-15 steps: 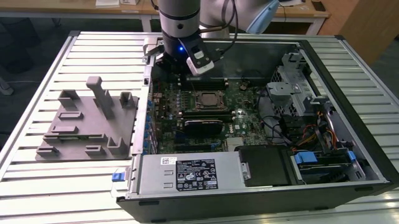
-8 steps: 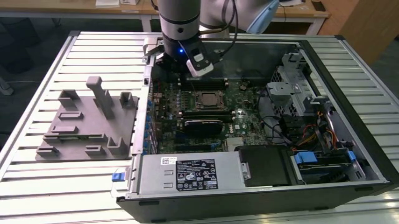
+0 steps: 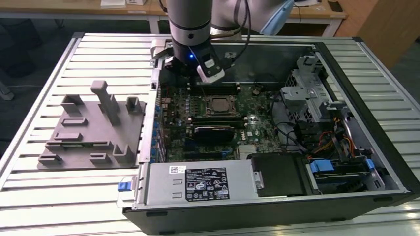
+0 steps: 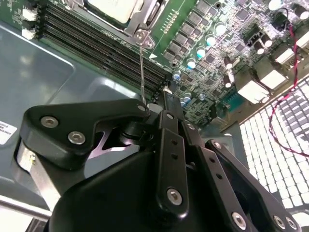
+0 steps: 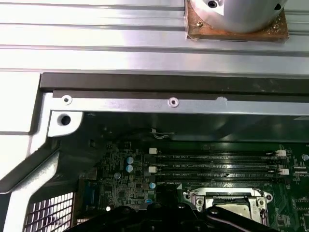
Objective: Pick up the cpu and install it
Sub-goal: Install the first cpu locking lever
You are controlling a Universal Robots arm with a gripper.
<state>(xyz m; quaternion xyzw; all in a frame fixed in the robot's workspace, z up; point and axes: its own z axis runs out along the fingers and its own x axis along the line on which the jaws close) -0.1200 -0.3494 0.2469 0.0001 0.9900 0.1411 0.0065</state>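
Observation:
The cpu (image 3: 219, 104) lies flat in the black metal-framed socket (image 3: 205, 111) on the motherboard, inside the open computer case. Its silvery-white top (image 4: 114, 8) shows in the second wrist view, and its edge (image 5: 237, 213) in the first wrist view. My gripper (image 3: 198, 79) hangs over the memory slots (image 3: 217, 89) just behind the socket, a little apart from the cpu. A thin wire socket lever (image 4: 141, 67) runs from the socket frame to the tip of the gripper (image 4: 163, 99). The lever is not held.
A grey plastic tray (image 3: 92, 129) with upright posts lies on the slatted table at the exterior view's left. Inside the case (image 3: 341, 54) are a power supply (image 3: 200, 184), a drive cage (image 3: 315, 96) with cables, and a black card (image 3: 211, 132) in front of the socket.

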